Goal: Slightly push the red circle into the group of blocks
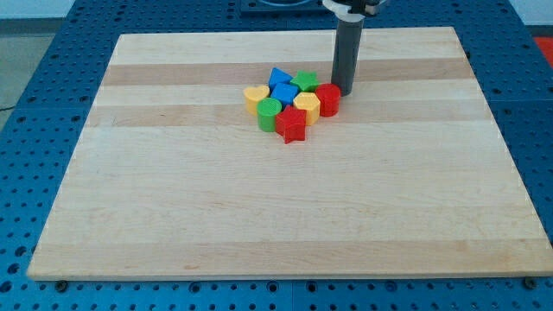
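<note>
The red circle (328, 99) stands on the wooden board (285, 216) at the right edge of a tight cluster of blocks, touching a yellow block (307, 105). My tip (343, 92) is just above and right of the red circle, touching or nearly touching it. The cluster holds a yellow heart (255, 97), a green circle (269, 111), a red star-like block (292, 126), a blue triangle (278, 77), a blue block (285, 93) and a green block (304, 82).
The dark rod (348, 52) rises from the tip toward the view's top. A blue perforated table (34, 104) surrounds the board on all sides.
</note>
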`<action>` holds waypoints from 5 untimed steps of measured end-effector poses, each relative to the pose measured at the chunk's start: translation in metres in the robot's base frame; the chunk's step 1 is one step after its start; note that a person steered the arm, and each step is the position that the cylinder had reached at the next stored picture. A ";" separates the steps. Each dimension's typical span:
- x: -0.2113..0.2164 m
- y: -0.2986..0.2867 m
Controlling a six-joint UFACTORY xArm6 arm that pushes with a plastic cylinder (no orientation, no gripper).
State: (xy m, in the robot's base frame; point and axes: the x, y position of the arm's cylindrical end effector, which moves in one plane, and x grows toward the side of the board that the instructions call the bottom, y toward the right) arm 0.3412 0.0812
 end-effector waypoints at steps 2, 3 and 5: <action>0.000 -0.002; -0.001 -0.002; -0.087 -0.010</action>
